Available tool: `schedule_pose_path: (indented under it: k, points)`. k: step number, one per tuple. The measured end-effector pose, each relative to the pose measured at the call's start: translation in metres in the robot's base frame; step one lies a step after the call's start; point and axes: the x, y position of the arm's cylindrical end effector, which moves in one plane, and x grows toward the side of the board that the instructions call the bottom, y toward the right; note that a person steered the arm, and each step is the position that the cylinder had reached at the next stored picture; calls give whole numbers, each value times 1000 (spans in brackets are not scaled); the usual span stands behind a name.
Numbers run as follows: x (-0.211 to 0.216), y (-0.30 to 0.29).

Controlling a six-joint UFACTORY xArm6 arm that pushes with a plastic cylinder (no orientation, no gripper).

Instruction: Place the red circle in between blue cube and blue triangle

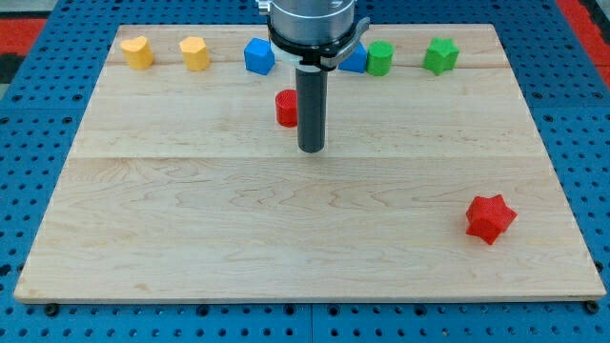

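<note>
The red circle (285, 108) lies near the top middle of the wooden board, partly hidden behind my rod. My tip (311, 150) is just below and to the right of it, touching or nearly touching its right side. The blue cube (258, 56) sits above and left of the red circle at the board's top. The blue triangle (355, 61) is at the top right of the rod, partly hidden by the arm's head. The gap between the two blue blocks is covered by the arm.
Two yellow blocks (137, 52) (194, 52) sit at the top left. A green cylinder (380, 58) and a green star (440, 54) sit at the top right. A red star (490, 218) lies at the lower right. The board (191, 229) rests on a blue pegboard.
</note>
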Motion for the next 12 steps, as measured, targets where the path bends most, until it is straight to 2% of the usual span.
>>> schedule_pose_path:
  k: [3, 4, 5, 6, 7, 8, 9, 10, 11, 12]
  points:
    - [0, -10]
    - [-14, -7]
    - [-47, -4]
    - [-40, -12]
    - [-58, -70]
    - [-78, -64]
    - [-66, -55]
    - [-59, -88]
    - [-32, -54]
    - [-21, -44]
